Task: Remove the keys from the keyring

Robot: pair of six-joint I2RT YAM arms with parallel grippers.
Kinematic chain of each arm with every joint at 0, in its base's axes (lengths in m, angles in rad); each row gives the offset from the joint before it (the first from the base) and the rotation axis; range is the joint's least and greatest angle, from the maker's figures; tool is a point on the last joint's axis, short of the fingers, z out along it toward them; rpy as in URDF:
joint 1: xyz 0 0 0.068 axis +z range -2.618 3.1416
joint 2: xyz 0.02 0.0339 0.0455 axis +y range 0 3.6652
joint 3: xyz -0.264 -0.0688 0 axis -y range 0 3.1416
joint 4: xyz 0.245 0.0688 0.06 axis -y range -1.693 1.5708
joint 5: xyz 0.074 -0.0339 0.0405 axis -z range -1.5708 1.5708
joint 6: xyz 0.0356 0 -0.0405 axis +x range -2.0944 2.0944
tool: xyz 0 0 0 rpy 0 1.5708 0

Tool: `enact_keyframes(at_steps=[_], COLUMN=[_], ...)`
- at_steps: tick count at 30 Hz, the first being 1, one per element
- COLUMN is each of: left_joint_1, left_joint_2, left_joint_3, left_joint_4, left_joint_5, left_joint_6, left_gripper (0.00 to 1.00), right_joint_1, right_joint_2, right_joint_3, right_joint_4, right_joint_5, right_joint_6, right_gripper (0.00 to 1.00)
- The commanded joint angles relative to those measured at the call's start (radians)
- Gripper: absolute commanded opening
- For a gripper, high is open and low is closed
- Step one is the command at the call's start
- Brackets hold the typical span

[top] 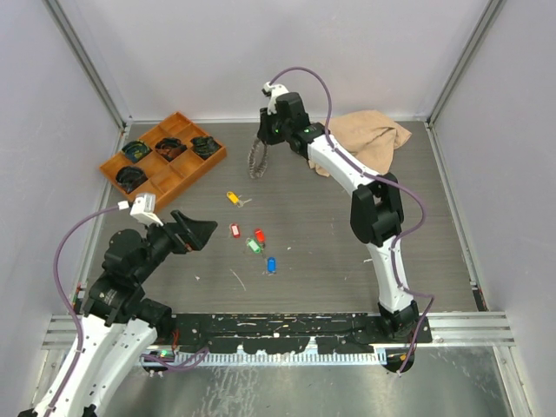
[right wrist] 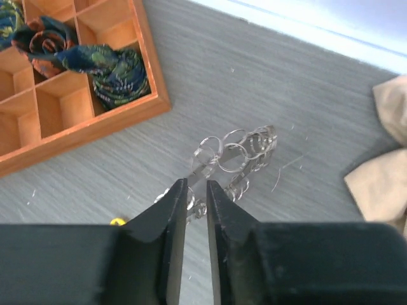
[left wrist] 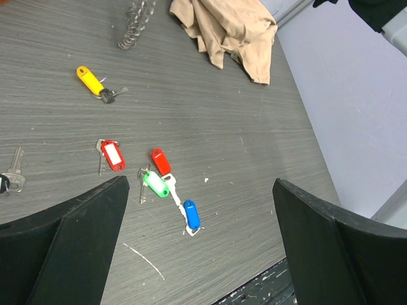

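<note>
Right claw (top: 260,142) is pinched down on the top edge of the keyring (top: 258,162), fingers almost together with the wire rim caught between them. The right wrist view shows it clearly: the keyring (right wrist: 235,155) juts out from the right claw (right wrist: 196,190), little loops bristling all round. The ring stands on edge under the claw, its lower edge at or just above the tabletop (top: 330,252); which of the two, I cannot tell.

Off the keyring, on the side toward the arm bases, six keys lie loose. The yellow key (top: 232,198) is nearest the keyring. Farther out sit the red key with white label (top: 234,230), the plain red key (top: 259,235) and the green key (top: 254,246), the last two almost touching. The blue key (top: 271,264) is farthest from the keyring.

Left claw (top: 201,231) hangs over the tabletop with fingers spread wide, gripping nothing, well apart from the keyring.

A wooden tray (top: 213,159) with dark bundles sits on the keyring's left; a beige cloth (top: 378,137) is on its right.
</note>
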Motion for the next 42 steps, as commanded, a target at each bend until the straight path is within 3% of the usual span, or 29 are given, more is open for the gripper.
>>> enact_keyframes(at_steps=[1, 3, 6, 13, 16, 18, 22, 29, 37, 42], left_joint_1=[0.007, 0.007, 0.007, 0.006, 0.007, 0.007, 0.007, 0.007, 0.007, 0.007], left_joint_2=[0.007, 0.008, 0.017, 0.106, 0.164, 0.219, 0.304, 0.398, 0.391, 0.375], left_joint_3=[0.058, 0.071, 0.089, 0.197, 0.287, 0.388, 0.568, 0.84, 1.002, 1.027], left_joint_4=[0.002, 0.013, 0.093, 0.118, 0.088, 0.036, -0.053, -0.167, -0.207, -0.219], left_joint_5=[0.004, 0.019, 0.08, 0.163, 0.187, 0.192, 0.215, 0.222, 0.28, 0.273], left_joint_6=[0.025, 0.004, -0.051, -0.057, -0.042, -0.034, 0.015, 0.087, 0.082, 0.096], left_gripper=[0.98, 0.98, 0.98, 0.98, 0.98, 0.98, 0.98, 0.98, 0.98, 0.98], right_joint_1=[0.002, -0.004, -0.031, -0.135, -0.156, -0.16, -0.214, -0.3, -0.327, -0.327], right_joint_2=[0.003, -0.007, -0.071, -0.33, -0.498, -0.63, -0.816, -0.97, -1.025, -1.042], right_joint_3=[0.099, 0.109, 0.085, -0.062, -0.162, -0.246, -0.282, -0.158, -0.101, -0.07], right_joint_4=[0.113, 0.113, 0.101, -0.052, -0.151, -0.171, -0.212, -0.313, -0.315, -0.328], right_joint_5=[0.015, -0.002, -0.117, -0.543, -0.541, -0.455, -0.296, -0.294, -0.261, -0.213], right_joint_6=[-0.005, -0.03, -0.057, -0.241, -0.375, -0.45, -0.394, -0.242, -0.104, -0.041], right_gripper=[0.32, 0.44, 0.52, 0.67, 0.85, 1.0, 1.0, 1.0, 1.0, 1.0])
